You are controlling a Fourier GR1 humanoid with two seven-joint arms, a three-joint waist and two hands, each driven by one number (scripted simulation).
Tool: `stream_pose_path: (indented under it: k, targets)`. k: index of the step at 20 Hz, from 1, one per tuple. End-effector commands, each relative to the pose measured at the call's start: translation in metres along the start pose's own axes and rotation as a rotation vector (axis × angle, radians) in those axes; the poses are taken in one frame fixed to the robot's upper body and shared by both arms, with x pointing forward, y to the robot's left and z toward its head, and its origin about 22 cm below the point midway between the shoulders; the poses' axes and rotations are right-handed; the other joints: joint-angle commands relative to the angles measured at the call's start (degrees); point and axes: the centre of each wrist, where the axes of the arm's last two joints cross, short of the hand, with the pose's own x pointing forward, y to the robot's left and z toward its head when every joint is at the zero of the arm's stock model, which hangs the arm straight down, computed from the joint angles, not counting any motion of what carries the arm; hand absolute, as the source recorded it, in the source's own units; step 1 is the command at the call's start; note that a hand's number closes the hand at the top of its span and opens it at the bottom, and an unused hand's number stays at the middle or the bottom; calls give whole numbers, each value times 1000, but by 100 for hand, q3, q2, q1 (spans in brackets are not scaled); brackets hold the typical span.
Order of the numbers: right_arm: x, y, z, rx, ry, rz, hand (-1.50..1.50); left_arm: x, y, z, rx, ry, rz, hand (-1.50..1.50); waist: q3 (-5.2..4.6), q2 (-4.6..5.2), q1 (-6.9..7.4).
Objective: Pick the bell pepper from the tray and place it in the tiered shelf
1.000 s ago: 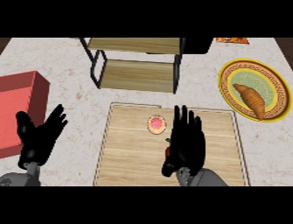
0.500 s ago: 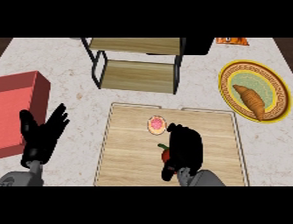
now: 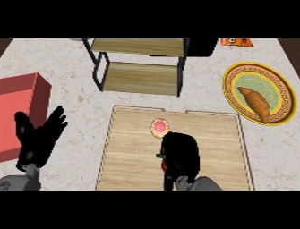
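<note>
Bell pepper [image 3: 165, 164] shows only as a sliver of red with a bit of green stem at the left edge of the right robot hand [image 3: 181, 154]. That hand is curled over it with its fingers clamped round it, hiding most of it. Both are over the near half of the wooden tray [image 3: 132, 156], a little right of the tray's middle, and I cannot tell whether the pepper touches the boards or is lifted off them. The grey forearm of that hand comes in from the view's lower edge just below it. At the near left, beside the tray and over the pale speckled surface [image 3: 73, 112], the left robot hand [image 3: 38, 141] rests with its fingers apart and pointing up, holding nothing. It shows just beside the near right corner of a red box [image 3: 10, 112], which sits at the surface's left edge. Just beyond the right robot hand, on the far half of the tray, lies a small round pink item [image 3: 159, 127], very close to the hand. Beyond the tray's far edge stands the tiered shelf [image 3: 142, 78], a dark frame carrying two wooden boards, the lower one showing nearer and the upper one farther back. To the right of the tray and the shelf lies a round plate [image 3: 291, 96] with a yellow patterned rim, and a croissant [image 3: 256, 103] lies on it, running from far left to near right. At the far edge of the surface, right of the shelf, a small orange thing [image 3: 237, 41] is partly cut off.
</note>
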Motion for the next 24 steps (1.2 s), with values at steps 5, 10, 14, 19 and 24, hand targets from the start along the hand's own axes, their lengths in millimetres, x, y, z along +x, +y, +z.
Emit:
stream_pose_path:
  k: [5, 10, 14, 19, 24]
  targets:
    - [57, -11, 3, 33, -142, -123, 150, 18, -29, -11, -85, -24, -30, 0, 49, 182, 434]
    - [89, -54, 17, -110, -245, -311, 150, 7, -27, -10, -71, -8, -25, 0, 39, 139, 526]
    - [120, -94, 41, -285, -318, -349, 150, 6, -19, -6, -83, 11, -48, 0, 30, 55, 481]
    - [143, -136, 50, -430, -283, -396, 150, 14, -19, -11, -48, 16, -18, 0, 26, 26, 338]
    - [169, -194, 72, -496, -255, -420, 150, 1, -20, -9, -30, 17, -33, 0, 20, 13, 274]
